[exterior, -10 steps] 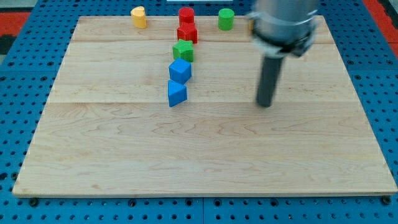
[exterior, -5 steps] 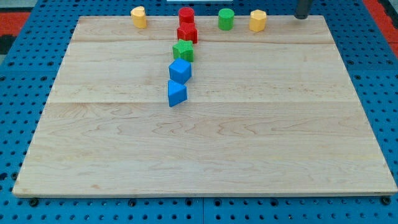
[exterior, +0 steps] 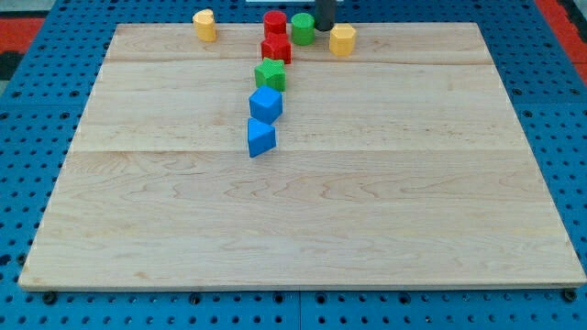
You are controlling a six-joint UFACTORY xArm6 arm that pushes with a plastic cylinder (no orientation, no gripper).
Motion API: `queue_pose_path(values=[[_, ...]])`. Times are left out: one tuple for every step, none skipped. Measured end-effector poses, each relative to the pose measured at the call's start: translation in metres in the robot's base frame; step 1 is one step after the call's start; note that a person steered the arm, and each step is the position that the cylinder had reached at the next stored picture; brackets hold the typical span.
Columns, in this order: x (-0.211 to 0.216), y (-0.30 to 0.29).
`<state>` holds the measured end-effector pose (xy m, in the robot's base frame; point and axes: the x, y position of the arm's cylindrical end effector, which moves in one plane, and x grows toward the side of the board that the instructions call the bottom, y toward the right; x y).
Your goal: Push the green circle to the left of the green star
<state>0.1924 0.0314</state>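
Counter (exterior: 367,229): pale wood board on a blue pegboard (exterior: 27,110), 8 blocks gathered toward the view's top.
My tip (exterior: 325,28): dark rod entering from the view's top edge, its end at the board's top edge, just right of the green circle and just up-left of the yellow hexagon; contact with either cannot be told.
Claw: none on this arm, so no open or shut state applies; nothing is held.
Green circle (exterior: 303,28): upright at the top edge, touching or nearly touching the red cylinder on its left, up and to the right of the green star.
Green star (exterior: 271,74): below the red star, in the slanting column of blocks.
Red cylinder (exterior: 275,23): at the top edge, directly above the red star.
Red star (exterior: 276,49): between the red cylinder and the green star, close against both.
In the way: the 2 red blocks sit between the green circle and the space left of the green star.
Yellow hexagon (exterior: 342,40): right of the green circle, slightly lower.
Yellow block (exterior: 204,26): alone at the top left, well apart from the rest.
Blue cube (exterior: 266,104): just under the green star.
Blue triangle (exterior: 260,137): lowest of the column, touching the blue cube.
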Motion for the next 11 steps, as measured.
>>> queue_pose_path(values=[[0.0,-0.04],[0.001,-0.062],[0.002,-0.053],[0.002,-0.06],[0.01,-0.089],[0.022,-0.086],[0.059,-0.114],[0.064,-0.198],[0.036,-0.233],[0.0,-0.238],[0.0,-0.238]])
